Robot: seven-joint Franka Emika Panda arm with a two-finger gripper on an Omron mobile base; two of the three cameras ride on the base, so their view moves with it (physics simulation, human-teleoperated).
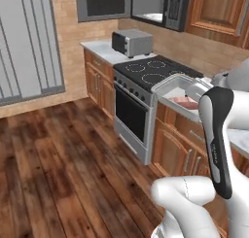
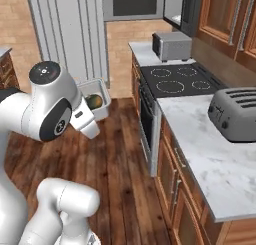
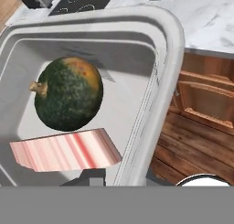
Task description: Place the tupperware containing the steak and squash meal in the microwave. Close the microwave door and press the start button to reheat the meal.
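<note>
Above the wood floor (image 2: 120, 154), claw (image 3: 123, 178) gripping tupperware (image 3: 164, 49), squash (image 3: 68, 93), steak (image 3: 64, 150)

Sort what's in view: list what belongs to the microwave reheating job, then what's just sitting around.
Job:
tupperware, carried at the hand
steak and squash inside it
microwave, its door swung open

Just there:
toaster oven
stove
toaster
marble counter

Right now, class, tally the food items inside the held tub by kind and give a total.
Squash: 1
Steak: 1
Total: 2, both lying in the tupperware.
</note>
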